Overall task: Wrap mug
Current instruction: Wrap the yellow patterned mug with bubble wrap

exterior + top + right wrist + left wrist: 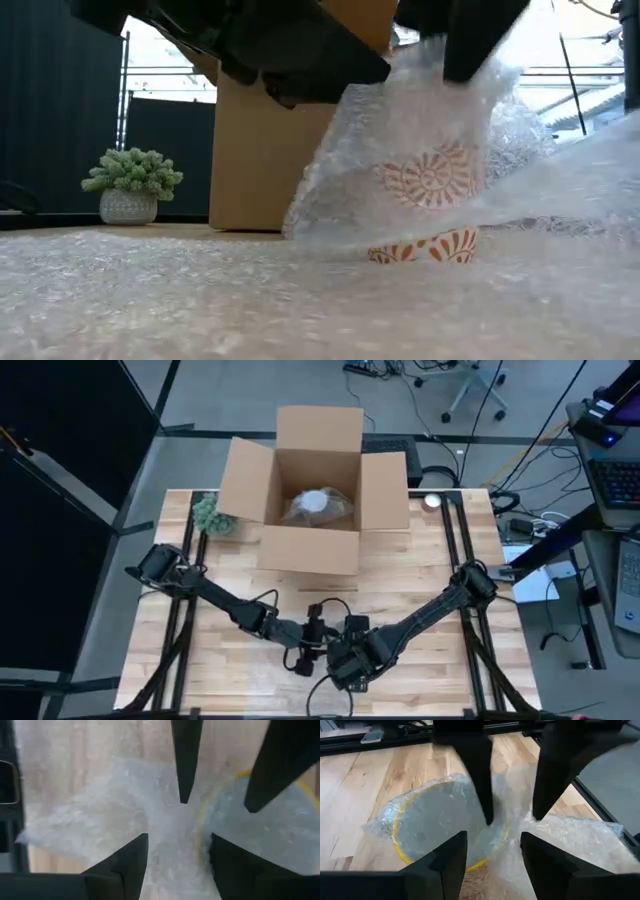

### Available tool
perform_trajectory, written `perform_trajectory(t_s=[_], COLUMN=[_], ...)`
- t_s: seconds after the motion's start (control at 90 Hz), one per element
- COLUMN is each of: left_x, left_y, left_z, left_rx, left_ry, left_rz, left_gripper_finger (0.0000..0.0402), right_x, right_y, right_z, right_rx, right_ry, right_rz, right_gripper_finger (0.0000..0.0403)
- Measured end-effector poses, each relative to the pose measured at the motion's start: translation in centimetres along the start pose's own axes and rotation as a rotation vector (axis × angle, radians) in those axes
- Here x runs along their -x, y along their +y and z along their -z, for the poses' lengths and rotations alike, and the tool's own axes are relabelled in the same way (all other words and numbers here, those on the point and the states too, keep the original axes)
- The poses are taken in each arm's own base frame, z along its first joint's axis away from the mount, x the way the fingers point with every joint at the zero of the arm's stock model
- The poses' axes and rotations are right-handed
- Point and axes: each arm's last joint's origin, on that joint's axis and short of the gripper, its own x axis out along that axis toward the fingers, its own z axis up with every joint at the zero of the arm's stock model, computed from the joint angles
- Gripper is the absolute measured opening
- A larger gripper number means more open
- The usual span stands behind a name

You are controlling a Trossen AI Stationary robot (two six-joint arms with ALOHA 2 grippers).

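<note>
Grippers [335, 645] overhead hide mug [430, 205]; low view shows pattern.

Both arms reach inward, left gripper [318, 628] and right gripper [345, 650] meeting near the front edge, jaws parted.

High view looks straight down; low view sits level, close to the mug [430, 205]; both wrist views hover over it.

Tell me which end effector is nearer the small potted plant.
Left. The left end effector sits at the table's front centre, on the potted plant's side; the right end effector is just beyond it, slightly farther.
</note>
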Motion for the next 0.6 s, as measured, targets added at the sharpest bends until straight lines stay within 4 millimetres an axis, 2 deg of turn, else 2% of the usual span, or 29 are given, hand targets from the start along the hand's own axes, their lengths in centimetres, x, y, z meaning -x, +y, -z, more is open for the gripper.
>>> perform_trajectory(t_s=[0.144,0.289,0.389,0.511,0.6], left_x=[0.0,0.0,0.0,0.0,0.0], left_y=[0.0,0.0,0.0,0.0,0.0], left_z=[0.0,0.0,0.0,0.0,0.0], left_rx=[0.000,0.000,0.001,0.001,0.001], left_ry=[0.000,-0.001,-0.001,-0.001,-0.001], left_rz=[0.000,0.000,0.000,0.000,-0.001], left_gripper_finger=[0.0173,0.0173,0.0173,0.0173,0.0173], right_x=[3.5,5.5,5.6,4.4,3.3], right_y=[1.0,2.5,3.5,4.4,4.8], right_z=[-0.1,1.5,2.9,4.2,4.4], right_rx=[0.014,0.003,-0.022,-0.054,-0.064], right_ry=[-0.022,-0.058,-0.097,-0.160,-0.223], right_rz=[-0.018,0.079,0.179,0.264,0.281], right_gripper_finger=[0.0180,0.0180,0.0180,0.0180,0.0180])
